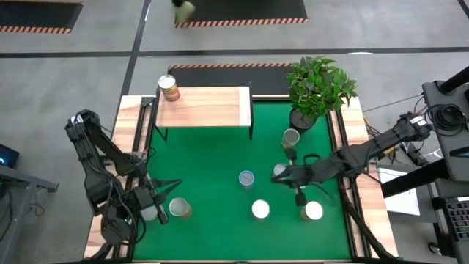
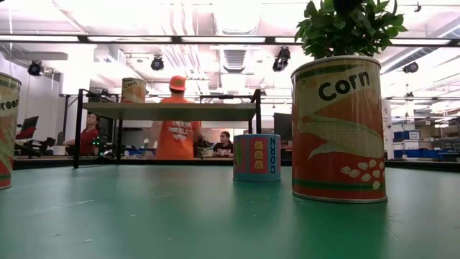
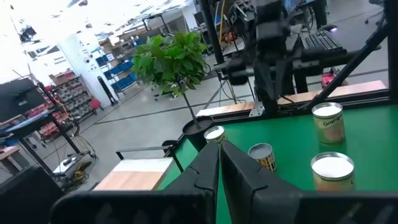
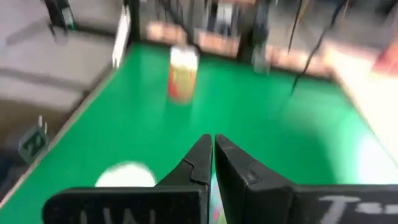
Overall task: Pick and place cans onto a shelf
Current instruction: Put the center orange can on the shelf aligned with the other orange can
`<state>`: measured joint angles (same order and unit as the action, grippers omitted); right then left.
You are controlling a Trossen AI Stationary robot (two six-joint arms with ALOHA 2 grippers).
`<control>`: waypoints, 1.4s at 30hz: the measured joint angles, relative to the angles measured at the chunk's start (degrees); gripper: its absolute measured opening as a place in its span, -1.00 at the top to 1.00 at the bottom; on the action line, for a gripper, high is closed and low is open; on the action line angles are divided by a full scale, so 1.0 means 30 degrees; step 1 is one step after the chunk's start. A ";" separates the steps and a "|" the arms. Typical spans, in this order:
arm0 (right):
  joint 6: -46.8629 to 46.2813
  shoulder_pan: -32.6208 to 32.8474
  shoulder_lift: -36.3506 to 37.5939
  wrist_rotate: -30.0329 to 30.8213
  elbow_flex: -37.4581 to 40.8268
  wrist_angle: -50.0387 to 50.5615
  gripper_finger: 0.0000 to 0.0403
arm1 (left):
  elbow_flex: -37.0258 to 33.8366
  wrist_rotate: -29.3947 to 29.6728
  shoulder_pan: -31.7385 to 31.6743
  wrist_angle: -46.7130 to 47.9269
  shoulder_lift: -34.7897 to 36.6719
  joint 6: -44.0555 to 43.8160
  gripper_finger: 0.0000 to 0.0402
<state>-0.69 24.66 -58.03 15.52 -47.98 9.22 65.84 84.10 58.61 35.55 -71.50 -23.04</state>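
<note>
Fingers of the left gripper (image 1: 176,183) and right gripper (image 1: 275,180) are pressed together, holding nothing. On the green desk (image 1: 212,176), the shelf (image 1: 209,108) stands at the far edge with one can (image 1: 169,88) on its left corner. Seven cans (image 1: 261,210) stand on the desk, toward its near and right edges.

An industrial lab or workshop: exposed ceiling ducts (image 2: 237,57), storage racks with blue bins (image 3: 121,71), hazard-striped floor mats (image 1: 242,20), people at workstations (image 2: 176,129).
</note>
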 joint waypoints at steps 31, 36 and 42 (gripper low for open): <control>-1.0384 0.3517 -1.0051 0.0192 -0.8664 1.0677 0.62 | 0.0000 0.1729 -0.0001 0.0058 -0.0191 0.1870 1.00; -1.1732 0.3389 -0.9952 0.0418 -0.8664 1.0681 0.16 | 0.0000 0.1991 -0.0001 0.0066 -0.0188 0.2026 1.00; -1.1741 0.3397 -1.0823 0.0315 -0.8664 1.1616 -0.47 | 0.0000 0.1996 -0.0001 0.0073 -0.0183 0.2228 1.00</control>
<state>-35.91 34.85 -90.50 16.47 -73.97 44.07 65.84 90.08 58.61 35.77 -72.05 -16.36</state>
